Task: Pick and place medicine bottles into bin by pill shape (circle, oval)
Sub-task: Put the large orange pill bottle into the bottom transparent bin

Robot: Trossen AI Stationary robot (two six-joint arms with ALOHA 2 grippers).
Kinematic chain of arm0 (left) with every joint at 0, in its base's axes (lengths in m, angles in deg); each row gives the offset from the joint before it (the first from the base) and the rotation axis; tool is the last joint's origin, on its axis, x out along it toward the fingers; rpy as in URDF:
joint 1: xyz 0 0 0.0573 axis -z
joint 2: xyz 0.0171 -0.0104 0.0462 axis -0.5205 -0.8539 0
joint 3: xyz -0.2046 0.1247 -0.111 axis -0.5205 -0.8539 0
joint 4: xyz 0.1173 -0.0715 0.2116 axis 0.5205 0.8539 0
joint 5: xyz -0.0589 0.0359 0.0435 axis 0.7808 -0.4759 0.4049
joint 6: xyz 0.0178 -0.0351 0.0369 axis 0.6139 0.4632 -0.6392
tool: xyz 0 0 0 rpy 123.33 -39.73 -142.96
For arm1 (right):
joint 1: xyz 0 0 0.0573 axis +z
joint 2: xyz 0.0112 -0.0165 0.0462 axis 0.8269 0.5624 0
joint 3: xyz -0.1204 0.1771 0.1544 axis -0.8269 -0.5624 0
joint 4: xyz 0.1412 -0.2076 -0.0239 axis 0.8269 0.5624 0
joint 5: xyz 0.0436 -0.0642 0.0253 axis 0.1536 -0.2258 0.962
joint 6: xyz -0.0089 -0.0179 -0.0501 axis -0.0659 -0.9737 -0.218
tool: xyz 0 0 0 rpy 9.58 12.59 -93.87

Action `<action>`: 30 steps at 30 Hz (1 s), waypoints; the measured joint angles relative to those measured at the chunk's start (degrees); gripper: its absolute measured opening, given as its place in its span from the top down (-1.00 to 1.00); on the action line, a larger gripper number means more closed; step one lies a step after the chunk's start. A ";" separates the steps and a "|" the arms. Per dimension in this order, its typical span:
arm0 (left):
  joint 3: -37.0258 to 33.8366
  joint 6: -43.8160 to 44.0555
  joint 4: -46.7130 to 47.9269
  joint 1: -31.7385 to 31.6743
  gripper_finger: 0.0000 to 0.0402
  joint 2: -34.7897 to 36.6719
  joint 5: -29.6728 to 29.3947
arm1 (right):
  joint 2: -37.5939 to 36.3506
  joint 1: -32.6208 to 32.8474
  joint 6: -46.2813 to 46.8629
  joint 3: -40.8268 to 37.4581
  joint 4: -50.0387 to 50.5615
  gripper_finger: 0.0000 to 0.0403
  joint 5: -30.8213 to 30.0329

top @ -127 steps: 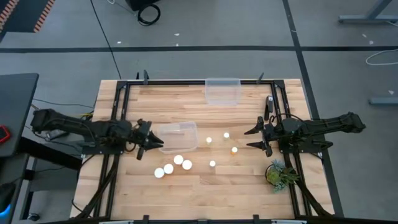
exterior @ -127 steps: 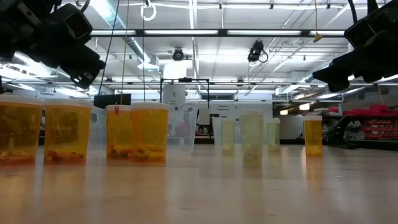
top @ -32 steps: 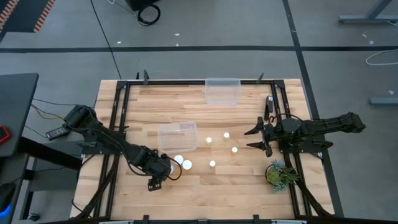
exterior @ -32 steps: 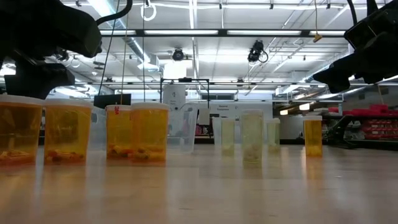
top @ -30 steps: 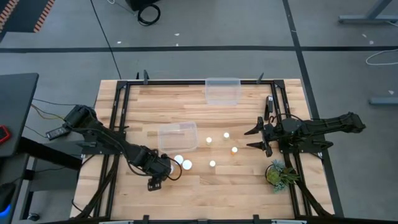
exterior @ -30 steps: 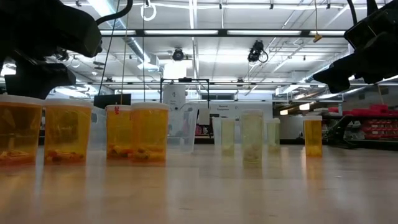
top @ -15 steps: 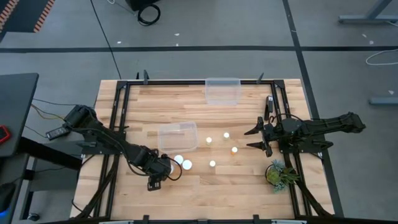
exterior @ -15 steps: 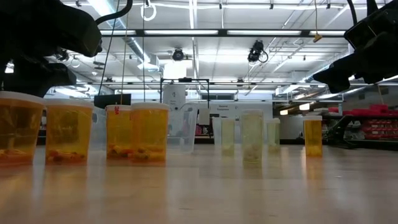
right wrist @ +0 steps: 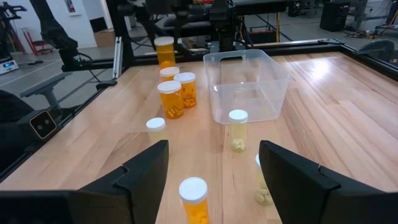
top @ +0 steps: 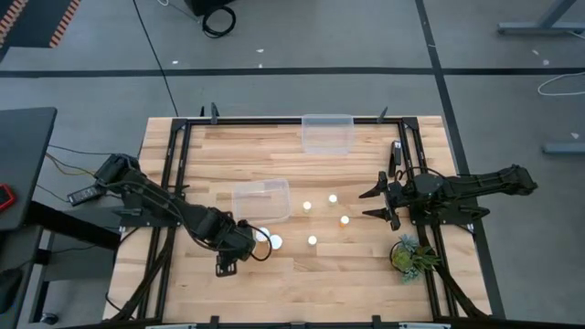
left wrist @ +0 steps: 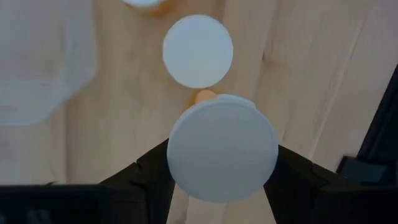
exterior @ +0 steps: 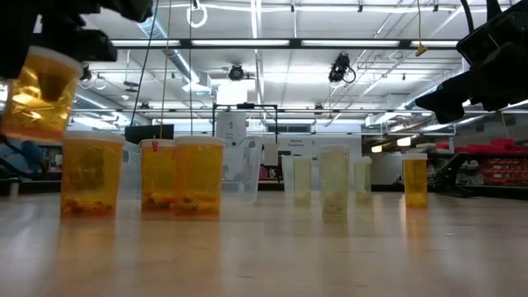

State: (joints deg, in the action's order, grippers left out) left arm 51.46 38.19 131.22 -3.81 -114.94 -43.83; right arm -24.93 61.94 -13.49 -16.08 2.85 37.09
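One large white-capped amber medicine bottle (exterior: 40, 92) is clamped in the left gripper (left wrist: 221, 163) and held clear of the wooden table (top: 347, 274) — three more large bottles (exterior: 87, 176) stand below it beside a clear plastic bin (top: 260, 200). Three small pale bottles (top: 312, 240) and a small amber one stand mid-table, a second clear bin (top: 327, 132) sits at the far edge, and the right gripper (right wrist: 211, 180) is parked with its fingers spread wide, nothing between them.

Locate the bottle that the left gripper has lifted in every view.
High view: hidden under the left gripper, beside the clear bin.
Low view: lifted bottle, tilted, upper left, above the standing row.
Left wrist view: its white cap fills the centre between the fingers.
Right wrist view: far end, raised bottle.
Shared landmark: the clear bin.
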 joint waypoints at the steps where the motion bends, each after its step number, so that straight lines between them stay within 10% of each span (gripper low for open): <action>1: 0.71 -0.78 0.75 -0.36 -0.08 0.00 -0.61 | -0.01 0.00 0.00 0.00 0.00 -0.28 0.01; 30: 4.36 -22.11 2.09 -16.56 -0.08 0.07 -2.92 | -0.02 -0.01 0.01 0.01 0.00 -0.28 0.00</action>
State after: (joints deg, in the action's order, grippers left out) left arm 55.82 16.08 133.31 -20.37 -114.87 -46.75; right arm -24.96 61.93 -13.48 -16.07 2.85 37.09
